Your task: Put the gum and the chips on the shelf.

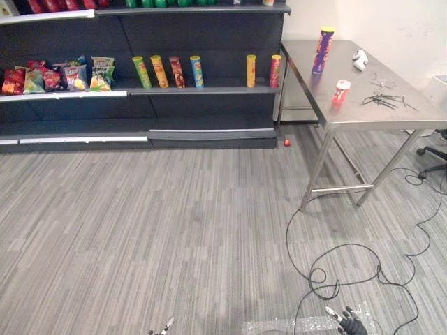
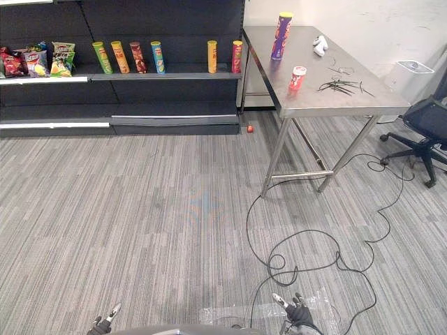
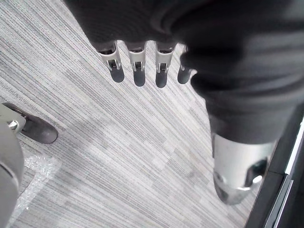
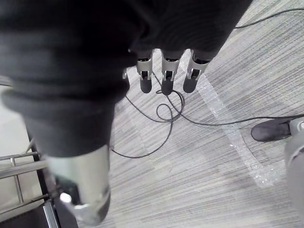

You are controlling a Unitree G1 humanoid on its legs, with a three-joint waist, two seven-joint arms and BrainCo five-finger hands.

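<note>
Over carpet (image 1: 174,230), L hand (image 3: 138,72) & R hand (image 4: 165,81) hang low, uncurled.

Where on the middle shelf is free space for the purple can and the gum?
Between the blue can and the yellow can the shelf board is bare. The left end is crowded with snack bags.

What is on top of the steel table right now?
On the steel table stand a tall purple chips can and a small red gum tub; a white object and thin dark strips lie beside them. They are spread over much of the tabletop.
</note>
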